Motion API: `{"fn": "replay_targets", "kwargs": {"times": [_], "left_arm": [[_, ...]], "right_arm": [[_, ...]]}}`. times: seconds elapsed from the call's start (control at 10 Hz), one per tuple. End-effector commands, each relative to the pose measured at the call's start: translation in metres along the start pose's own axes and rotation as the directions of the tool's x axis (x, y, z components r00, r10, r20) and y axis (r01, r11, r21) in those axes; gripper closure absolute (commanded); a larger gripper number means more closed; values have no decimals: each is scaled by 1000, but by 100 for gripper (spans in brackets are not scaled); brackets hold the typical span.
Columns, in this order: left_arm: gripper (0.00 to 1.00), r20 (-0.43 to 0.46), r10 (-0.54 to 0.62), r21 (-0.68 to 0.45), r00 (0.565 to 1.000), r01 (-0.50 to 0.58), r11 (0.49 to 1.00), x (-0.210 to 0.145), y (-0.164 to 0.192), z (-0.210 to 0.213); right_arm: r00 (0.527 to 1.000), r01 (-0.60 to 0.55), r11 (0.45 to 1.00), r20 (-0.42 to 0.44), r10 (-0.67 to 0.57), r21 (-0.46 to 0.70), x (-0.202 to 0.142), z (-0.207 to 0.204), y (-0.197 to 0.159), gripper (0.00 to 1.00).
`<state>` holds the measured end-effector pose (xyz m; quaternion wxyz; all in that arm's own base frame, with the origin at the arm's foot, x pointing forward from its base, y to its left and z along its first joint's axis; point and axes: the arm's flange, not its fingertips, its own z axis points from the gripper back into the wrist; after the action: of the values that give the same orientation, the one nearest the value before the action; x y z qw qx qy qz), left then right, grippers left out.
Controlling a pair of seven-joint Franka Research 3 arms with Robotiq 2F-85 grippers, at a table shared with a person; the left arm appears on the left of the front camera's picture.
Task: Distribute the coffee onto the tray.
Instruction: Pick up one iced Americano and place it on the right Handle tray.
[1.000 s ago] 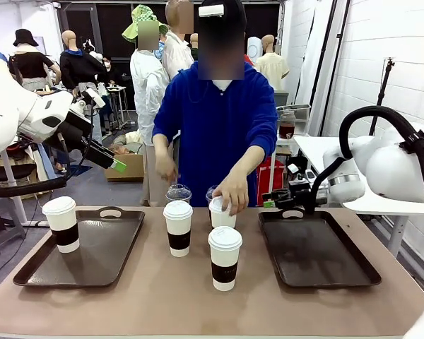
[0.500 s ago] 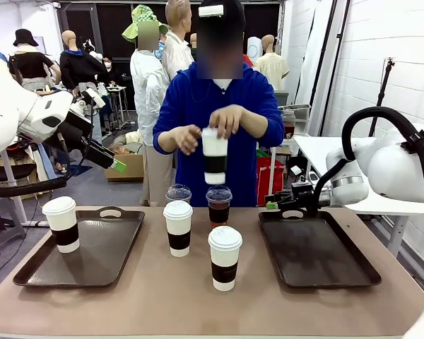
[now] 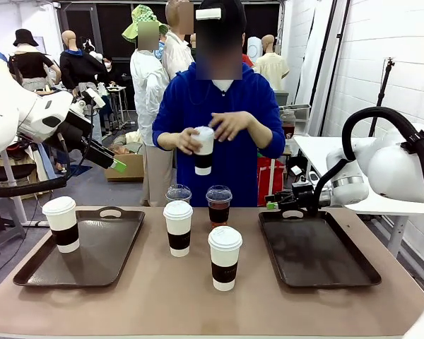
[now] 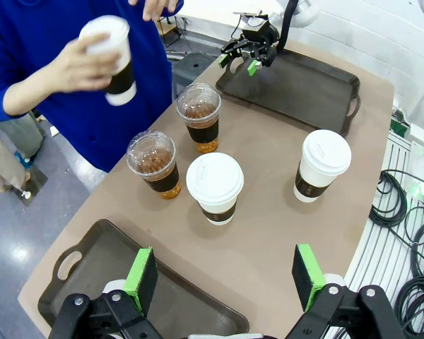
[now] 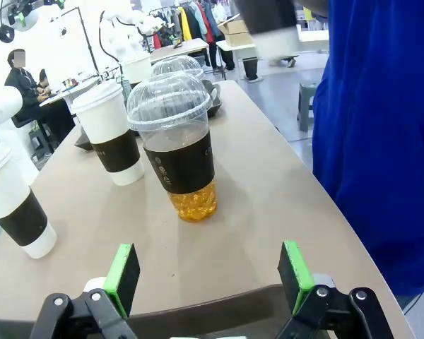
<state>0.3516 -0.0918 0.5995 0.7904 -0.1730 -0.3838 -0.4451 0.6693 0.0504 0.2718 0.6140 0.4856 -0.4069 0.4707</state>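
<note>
Both are spread and empty: the left gripper point(image 4: 226, 277) over the left tray point(image 3: 106, 247), the right gripper point(image 5: 208, 272) at the right tray point(image 3: 318, 254)'s far left corner. Mid-table a near cup point(image 3: 225, 258) is set, a middle cup point(image 3: 178, 227) behind, then two dome cups point(image 3: 218, 205); a tray cup point(image 3: 61, 224) stands at the left tray's left edge; a held cup point(image 3: 203, 152) is in the person's hand point(image 3: 186, 140). Sleeves are judged the safest hold: walls crush, lids pop. The left dome cup point(image 4: 154, 164), half hidden in front view, is shown whole from the left wrist
</note>
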Motion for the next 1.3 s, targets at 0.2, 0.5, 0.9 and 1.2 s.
{"fn": "replay_targets", "kwargs": {"times": [0.2,0.5,0.9,1.2], "left_arm": [[0,2,1,-8,1000,-1,1000,-1,1,0],[0,2,1,-8,1000,-1,1000,-1,1,0],[0,2,1,-8,1000,-1,1000,-1,1,0],[0,2,1,-8,1000,-1,1000,-1,1,0]], "right_arm": [[1000,-2,1000,-1,2,-3,1,-1,0,0],[1000,-2,1000,-1,2,-3,1,-1,0,0],[1000,-2,1000,-1,2,-3,1,-1,0,0],[999,-17,1000,47,18,-23,-4,-14,-1,0]]}}
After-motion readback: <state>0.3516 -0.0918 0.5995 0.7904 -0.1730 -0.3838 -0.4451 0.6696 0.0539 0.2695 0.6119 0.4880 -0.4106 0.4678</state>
